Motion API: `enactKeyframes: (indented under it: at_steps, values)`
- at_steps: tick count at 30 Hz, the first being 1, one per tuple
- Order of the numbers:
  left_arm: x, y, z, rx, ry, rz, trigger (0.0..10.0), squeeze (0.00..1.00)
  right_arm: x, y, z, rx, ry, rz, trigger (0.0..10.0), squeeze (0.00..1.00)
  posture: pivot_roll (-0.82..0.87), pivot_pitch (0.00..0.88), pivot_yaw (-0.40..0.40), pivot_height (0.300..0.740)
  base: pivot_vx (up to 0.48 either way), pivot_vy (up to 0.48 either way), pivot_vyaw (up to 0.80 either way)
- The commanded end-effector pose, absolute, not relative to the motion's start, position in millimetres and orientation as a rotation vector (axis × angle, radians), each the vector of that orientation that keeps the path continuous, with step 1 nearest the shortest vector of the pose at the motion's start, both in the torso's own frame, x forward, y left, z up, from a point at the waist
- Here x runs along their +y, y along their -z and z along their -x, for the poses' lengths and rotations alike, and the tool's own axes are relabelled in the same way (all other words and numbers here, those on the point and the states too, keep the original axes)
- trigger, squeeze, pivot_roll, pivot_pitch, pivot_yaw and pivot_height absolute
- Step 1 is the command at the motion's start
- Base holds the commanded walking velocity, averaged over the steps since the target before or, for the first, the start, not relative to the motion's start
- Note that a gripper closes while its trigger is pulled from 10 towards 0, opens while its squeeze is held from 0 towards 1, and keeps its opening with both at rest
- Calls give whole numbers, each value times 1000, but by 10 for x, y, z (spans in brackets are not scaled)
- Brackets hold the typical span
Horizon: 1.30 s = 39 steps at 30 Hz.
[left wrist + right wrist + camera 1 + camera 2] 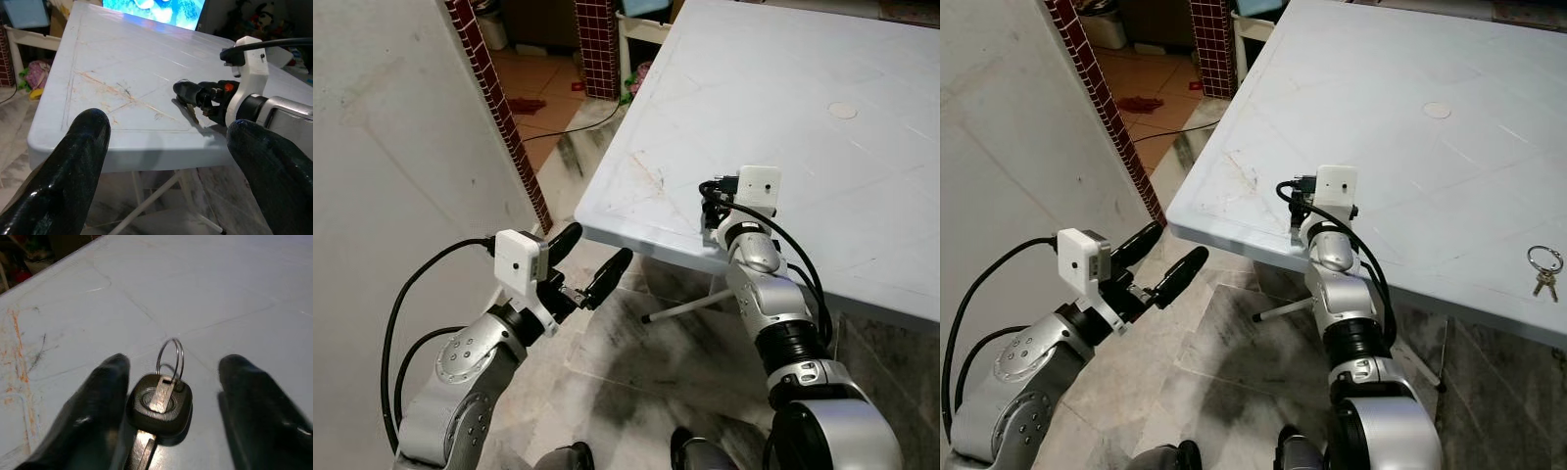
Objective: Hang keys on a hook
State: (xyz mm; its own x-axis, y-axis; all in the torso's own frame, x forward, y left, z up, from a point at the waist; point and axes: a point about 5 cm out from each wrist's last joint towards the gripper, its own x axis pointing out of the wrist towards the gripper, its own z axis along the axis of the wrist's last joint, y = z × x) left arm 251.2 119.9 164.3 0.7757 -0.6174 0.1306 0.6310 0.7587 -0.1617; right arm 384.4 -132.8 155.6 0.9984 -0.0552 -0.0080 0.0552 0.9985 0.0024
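Near the front corner of the pale blue plastic worktop [822, 166]: right end effector [171, 396] spread wide around a black-headed key on a steel ring [160, 401], key lying on the worktop, not yet gripped. Beyond that corner, over the floor: left end effector [590, 262] released, empty. Grasping, carrying, hanging all remaining, probably; no hook visible.

Two silver arms [460, 377] with dark screws and black joint rings; white camera boxes [521, 259] at the wrists, looping black cables [396, 313], glossy black fingers [83, 166].
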Motion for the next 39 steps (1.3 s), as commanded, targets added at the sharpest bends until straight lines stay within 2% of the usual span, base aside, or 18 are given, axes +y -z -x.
enactKeyframes:
  at_steps: [1, 17, 39]
  values:
    - [1205, -1633, -2484, -60, 677, 201, 10000, 0, -1311, -1584, -3869, 0, 56, -9, 0, 0, 80, 230, 73, 740, 0, 0, 0]
    - [1219, -1628, -2454, -52, 669, 204, 10000, 0, -1371, -1597, -3936, 0, 69, -1, 0, 0, 92, 241, 65, 740, 0, 0, 0]
    - [1234, -1635, -2476, -58, 651, 196, 10000, 0, -1370, -1438, -3855, 14, 54, 5, 0, 0, 90, 237, 64, 740, 0, 0, 0]
